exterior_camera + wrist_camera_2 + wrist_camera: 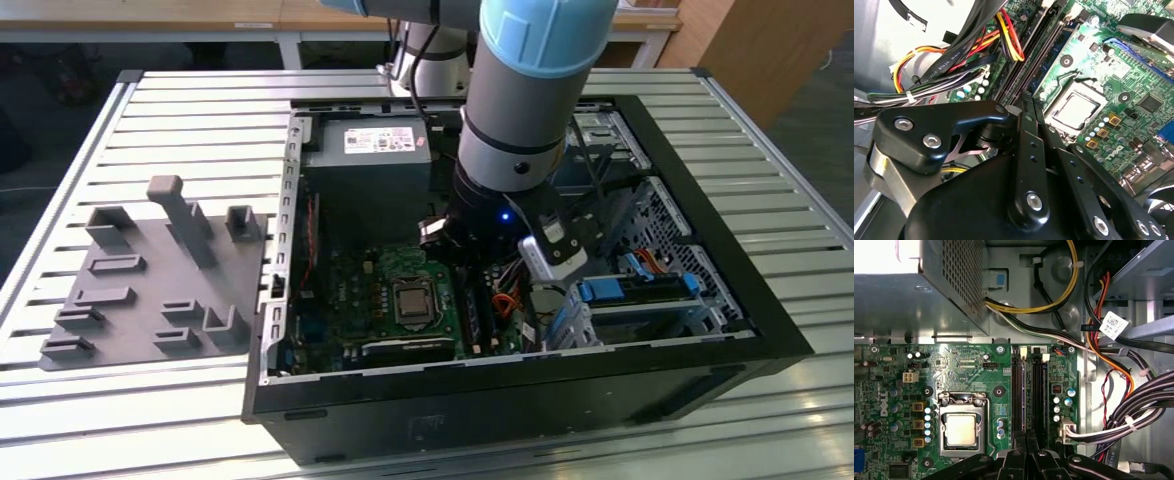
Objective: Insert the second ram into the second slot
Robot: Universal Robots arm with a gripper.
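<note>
While the black metal gripper, its fingers closed narrow, stands over the black memory slots, I judge the thin blue ram stick light, stiff, fragile; hold its long edges.

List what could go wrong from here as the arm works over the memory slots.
1. The gripper hangs right over the narrow, side-by-side RAM slots; a slight offset could press on the wrong slot or on the motherboard.
2. The black cable bundle runs close beside the slots and might snag the gripper's linkage.
3. The small capacitors stand right next to the slots and could be knocked.
</note>
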